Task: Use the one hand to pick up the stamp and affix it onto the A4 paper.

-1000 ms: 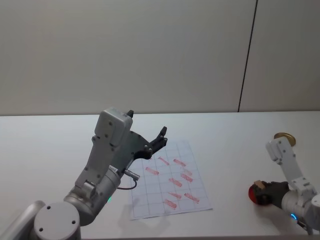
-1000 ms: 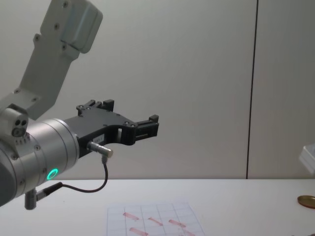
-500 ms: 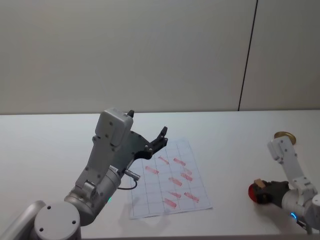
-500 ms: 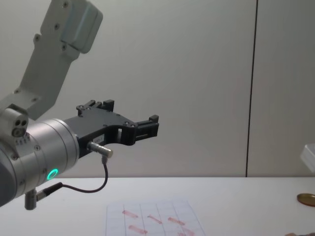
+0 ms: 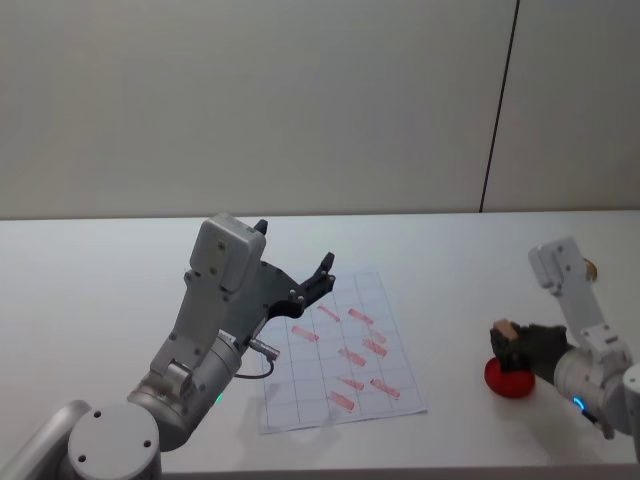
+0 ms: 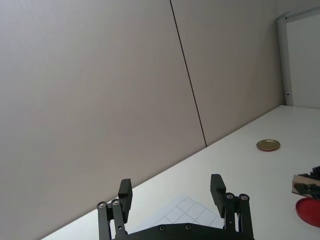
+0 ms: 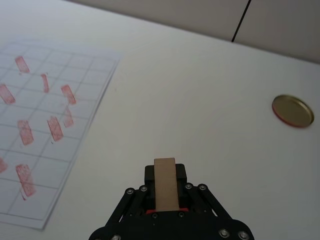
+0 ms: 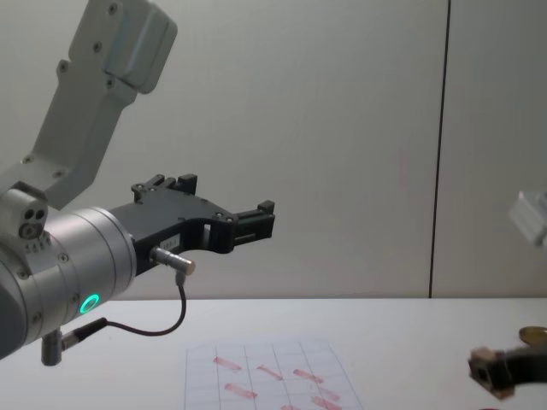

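My left gripper hangs idle above the left edge of the paper, fingers wide apart and empty. On the right, my right gripper is clamped on the stamp. A second ago it sat low at the red pad; now it has risen just above it. I judge the inking done, so next comes carrying it to a free square.
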Controlling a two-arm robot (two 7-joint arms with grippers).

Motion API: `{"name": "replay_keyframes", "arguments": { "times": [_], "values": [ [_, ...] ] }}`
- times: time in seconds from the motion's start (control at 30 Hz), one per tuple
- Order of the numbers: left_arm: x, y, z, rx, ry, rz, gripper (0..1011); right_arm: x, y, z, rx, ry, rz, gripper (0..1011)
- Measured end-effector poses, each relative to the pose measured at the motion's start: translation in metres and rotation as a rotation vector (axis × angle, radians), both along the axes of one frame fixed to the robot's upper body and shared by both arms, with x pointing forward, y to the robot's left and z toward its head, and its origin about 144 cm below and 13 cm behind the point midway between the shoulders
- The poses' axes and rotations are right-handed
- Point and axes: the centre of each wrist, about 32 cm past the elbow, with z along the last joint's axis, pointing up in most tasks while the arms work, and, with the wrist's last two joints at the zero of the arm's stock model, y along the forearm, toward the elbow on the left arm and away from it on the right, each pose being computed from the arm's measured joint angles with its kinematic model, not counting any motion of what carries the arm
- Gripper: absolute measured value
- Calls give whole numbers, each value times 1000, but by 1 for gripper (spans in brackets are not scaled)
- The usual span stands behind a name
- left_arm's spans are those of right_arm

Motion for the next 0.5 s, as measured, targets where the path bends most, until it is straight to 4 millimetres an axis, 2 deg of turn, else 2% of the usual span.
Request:
{"name": "replay_keyframes", "arguments": {
  "times": [0.3,0.5],
  "values": [
    [0,0,0,0,0,0,993,-2,11,27,22,-93,31,220],
    [0,0,0,0,0,0,993,-3,18,36,39,-121,65,220]
  ]
}}
